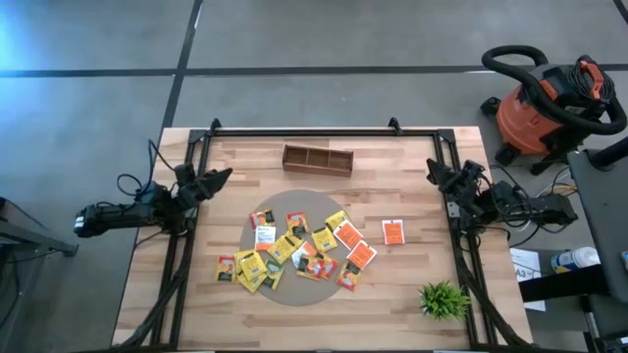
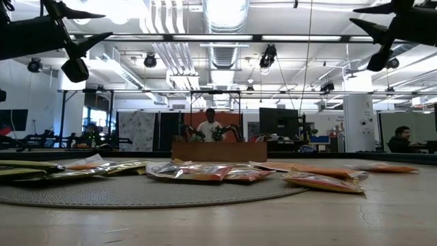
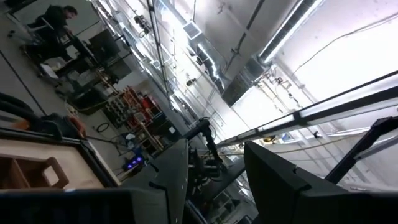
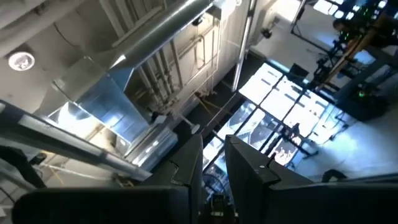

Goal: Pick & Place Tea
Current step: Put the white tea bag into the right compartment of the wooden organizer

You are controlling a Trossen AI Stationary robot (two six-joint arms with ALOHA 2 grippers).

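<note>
Looking down: yellow, orange-red and white flat tea packets (image 1: pixel 299 247) heaped on grey round mat (image 1: pixel 257 231), brown wooden divided tray (image 1: pixel 317 159) empty, nothing placed. Wrist views: left pincer (image 1: pixel 220 177) part open, right pincer (image 1: pixel 433 172) narrow, both empty at bench (image 1: pixel 392 294) edges.

wooden table (image 1: pixel 392 294) carries a round grey mat (image 1: pixel 294 294); divided tray (image 1: pixel 317 159); plant (image 1: pixel 444 300); many tea packets (image 1: pixel 393 232)
</note>
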